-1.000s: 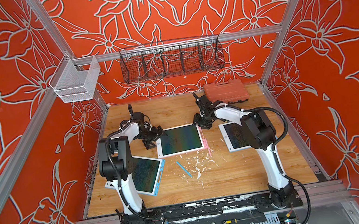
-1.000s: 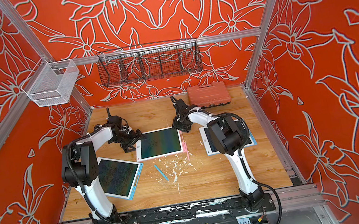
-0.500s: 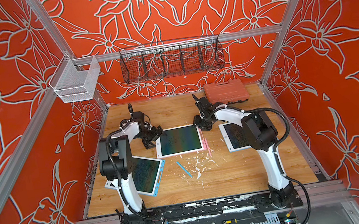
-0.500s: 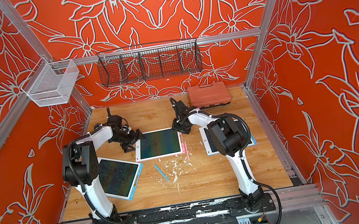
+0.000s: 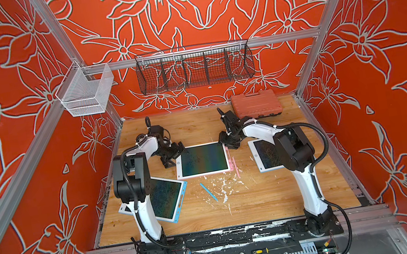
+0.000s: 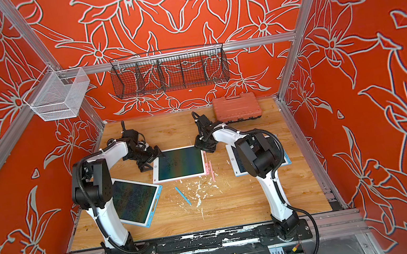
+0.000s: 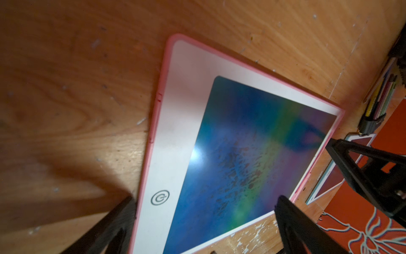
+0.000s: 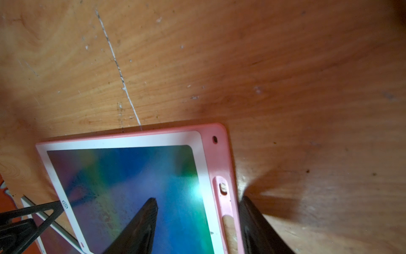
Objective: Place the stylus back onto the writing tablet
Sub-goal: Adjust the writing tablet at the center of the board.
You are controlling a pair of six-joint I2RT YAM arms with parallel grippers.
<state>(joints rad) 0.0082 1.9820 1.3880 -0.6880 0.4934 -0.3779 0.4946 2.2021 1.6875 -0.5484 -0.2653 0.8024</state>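
A pink-edged writing tablet (image 5: pixel 203 159) (image 6: pixel 179 163) lies flat mid-table, its screen dark. A pink stylus (image 5: pixel 235 166) (image 6: pixel 211 170) lies on the wood just off its right edge. My left gripper (image 5: pixel 173 155) (image 7: pixel 205 201) is open at the tablet's left edge, its fingers straddling that edge. My right gripper (image 5: pixel 228 143) (image 8: pixel 198 200) is open at the far-right corner. One finger is over the screen (image 8: pixel 131 176) and the other is outside the pink rim. The empty stylus slot (image 8: pixel 224 198) lies between them.
A blue stylus (image 5: pixel 208 191) lies in front of the tablet among white flecks. Blue-edged tablets lie at front left (image 5: pixel 165 197) and under the right arm (image 5: pixel 266 153). An orange case (image 5: pixel 255 104) sits at the back right. Two wire baskets (image 5: pixel 194 65) (image 5: pixel 86 92) hang above.
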